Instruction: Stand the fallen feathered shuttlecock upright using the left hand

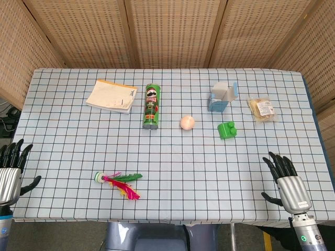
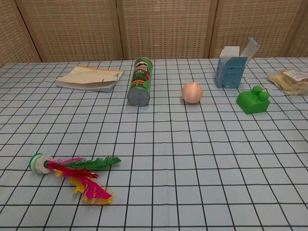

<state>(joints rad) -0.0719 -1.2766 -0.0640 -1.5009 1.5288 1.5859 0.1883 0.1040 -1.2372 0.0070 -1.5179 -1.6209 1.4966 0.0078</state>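
The feathered shuttlecock lies on its side near the table's front left, its white and green base pointing left and its green, pink and yellow feathers fanned to the right. In the chest view the shuttlecock shows at the lower left. My left hand hovers at the table's left edge, well left of the shuttlecock, fingers apart and holding nothing. At the front right edge my right hand is likewise spread and empty. Neither hand shows in the chest view.
Further back on the checked tablecloth lie a notebook, a green Pringles can on its side, a peach ball, a green toy block, an open blue carton and a snack packet.
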